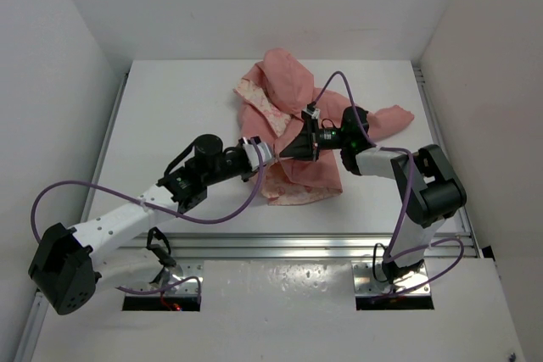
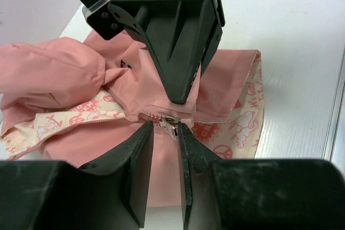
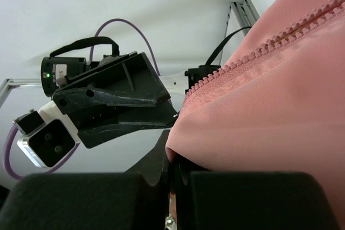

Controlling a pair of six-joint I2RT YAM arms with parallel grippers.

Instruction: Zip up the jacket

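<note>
The salmon-pink jacket (image 1: 287,89) lies crumpled at the back middle of the white table, with its cream printed lining (image 2: 243,123) turned out along the hem. In the left wrist view the metal zipper pull (image 2: 170,126) sits between the tips of my left gripper (image 2: 165,129). It rests against the right finger, and a gap shows on the other side. My right gripper (image 2: 179,99) comes in from the opposite side and is shut on a fold of the jacket (image 3: 269,122) just behind the zipper. The zipper teeth (image 3: 253,52) run up and away to the right.
Both arms meet over the jacket's lower front (image 1: 297,177). Purple cables (image 1: 338,80) loop above the right wrist. An aluminium rail (image 1: 280,247) runs along the near table edge, and white walls close in the left, right and back sides.
</note>
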